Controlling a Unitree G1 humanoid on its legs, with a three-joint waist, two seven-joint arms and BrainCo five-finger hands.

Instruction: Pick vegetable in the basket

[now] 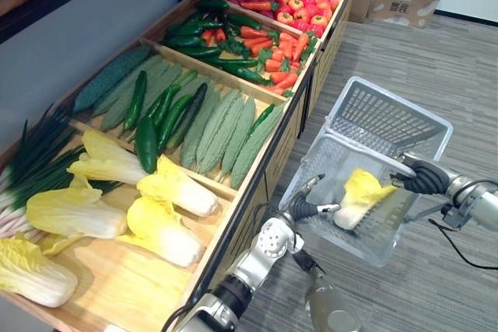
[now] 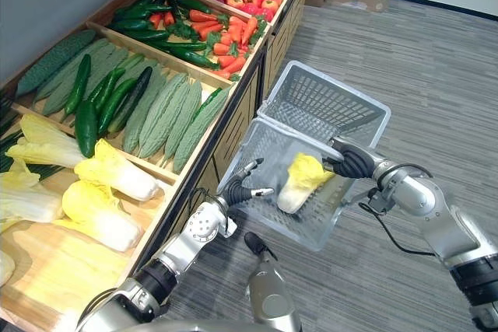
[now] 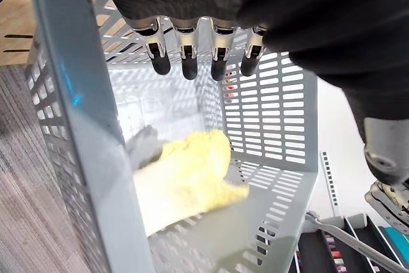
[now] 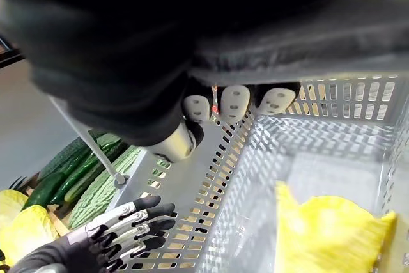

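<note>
Basket [image 1: 379, 117]: pale grey plastic mesh, held off the grey floor [image 1: 436, 52] just beside the shelf [image 1: 268, 172], tipped toward the robot.
Cabbage [image 1: 359, 195]: yellow-leaved with a white stalk, lying inside the basket on its lower wall, leafy end up. No hand touches it.
Right hand [image 2: 354, 163]: at the basket's rim on the side away from the shelf. Its wrist view shows the fingers [image 4: 234, 103] curled over the rim and the thumb under it, so it is holding the basket.
Left hand [image 1: 307, 207]: at the basket's shelf-side wall, fingers [image 3: 186, 62] loosely straight and spread, holding nothing. They point toward the cabbage but stay apart from it; I cannot tell whether they touch the wall.
Shelf: wooden, in compartments.
Nearest compartment: more cabbages [image 1: 167, 188], with spring onions [image 1: 31, 161] at the back.
Next compartment: cucumbers [image 1: 148, 126] and bitter gourds [image 1: 222, 126].
Further compartment: carrots [image 1: 284, 56] beside dark green vegetables.
</note>
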